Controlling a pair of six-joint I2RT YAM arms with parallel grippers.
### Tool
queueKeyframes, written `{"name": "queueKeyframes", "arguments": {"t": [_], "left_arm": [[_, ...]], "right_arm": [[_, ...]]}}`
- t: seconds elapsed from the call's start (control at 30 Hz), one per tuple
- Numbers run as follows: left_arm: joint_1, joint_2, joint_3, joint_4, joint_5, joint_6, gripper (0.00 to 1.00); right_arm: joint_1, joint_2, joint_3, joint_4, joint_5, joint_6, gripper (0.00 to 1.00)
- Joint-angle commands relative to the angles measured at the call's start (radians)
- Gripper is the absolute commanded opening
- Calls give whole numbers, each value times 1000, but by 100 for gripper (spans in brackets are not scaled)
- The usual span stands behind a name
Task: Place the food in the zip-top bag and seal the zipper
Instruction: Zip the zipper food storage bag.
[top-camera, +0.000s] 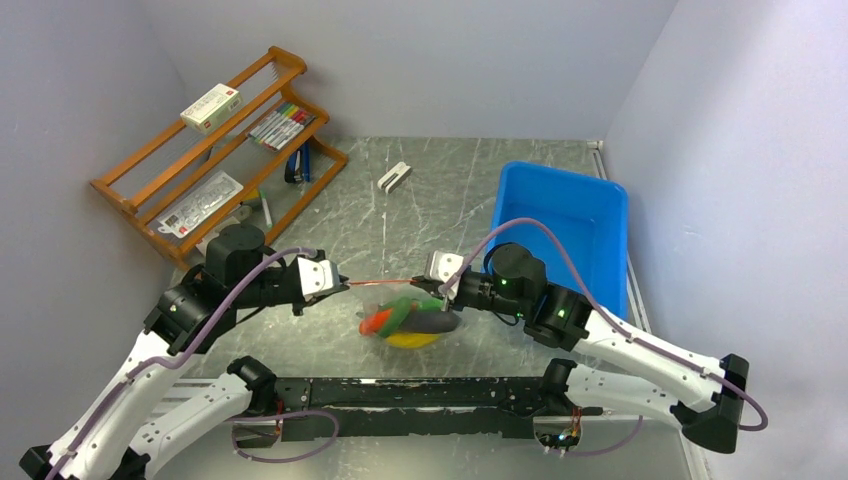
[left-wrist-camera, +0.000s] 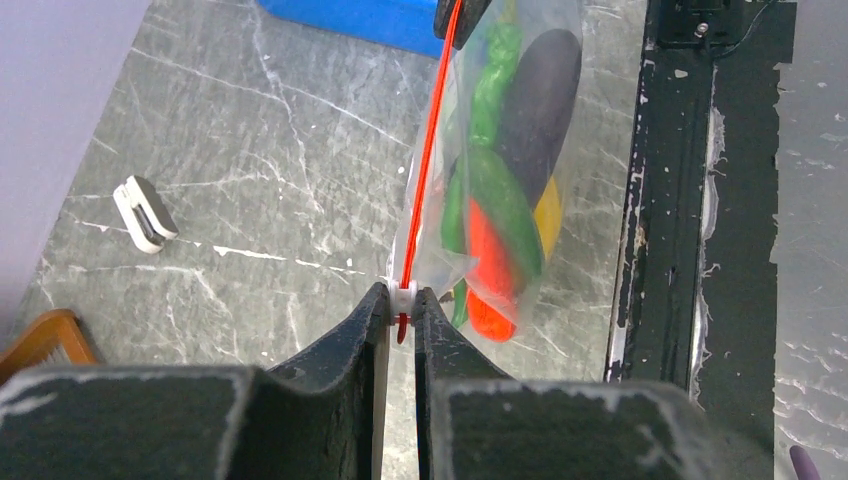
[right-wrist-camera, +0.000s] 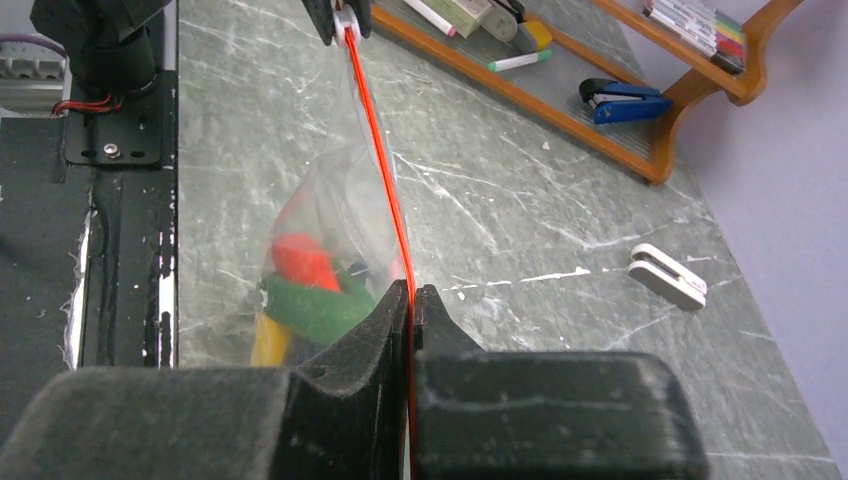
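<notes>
Tabletop (top-camera: 420, 190) grey-veined, walls (top-camera: 450, 60) lilac, left tool (left-wrist-camera: 401, 296) and right tool (right-wrist-camera: 412, 292) clamping zipper (left-wrist-camera: 431, 150).

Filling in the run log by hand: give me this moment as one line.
left gripper: shut on zipper | right gripper: shut on zipper | zip-top bag: stretched between them | food: inside bag

Yellow piece (left-wrist-camera: 549, 215) beside eggplant (left-wrist-camera: 543, 95)

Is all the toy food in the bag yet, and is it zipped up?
Done: the food looks packed inside the zip-top bag. In hand: the left gripper and right gripper pinch opposite ends of the zipper, holding it taut. Left: finishing the seal; I cannot tell whether it is shut already.
</notes>
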Motion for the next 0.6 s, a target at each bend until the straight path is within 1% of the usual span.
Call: {"name": "queueKeyframes", "arguments": {"t": [0.0,0.17,0.33,0.43,0.47,0.5,0.57], "left_arm": [[6,-12,44,-92,-96,19,7],[6,-24,46,-103,-131,21,7],[6,-27,44,-83,-115,-3,7],[6,-30,35,-66,-98,-12,7],[5,-31,32,-63,-97,-13,7],[5,-33,30,-62,-96,-12,7],[5,-36,23,-55,-105,-15,7]], "right_arm": [[-25,-53,-9,-18,62,-25,0],[-31,-58,-14,-20,45,-24,0],[-31,-46,-21,-21,76,-9,1],[-31,-46,-18,-67,48,-6,28],[-31,-54,-23,-79,41,-4,34],[-30,-62,-31,-86,44,5,38],[-31,-81,-47,-98,63,18,39]]}}
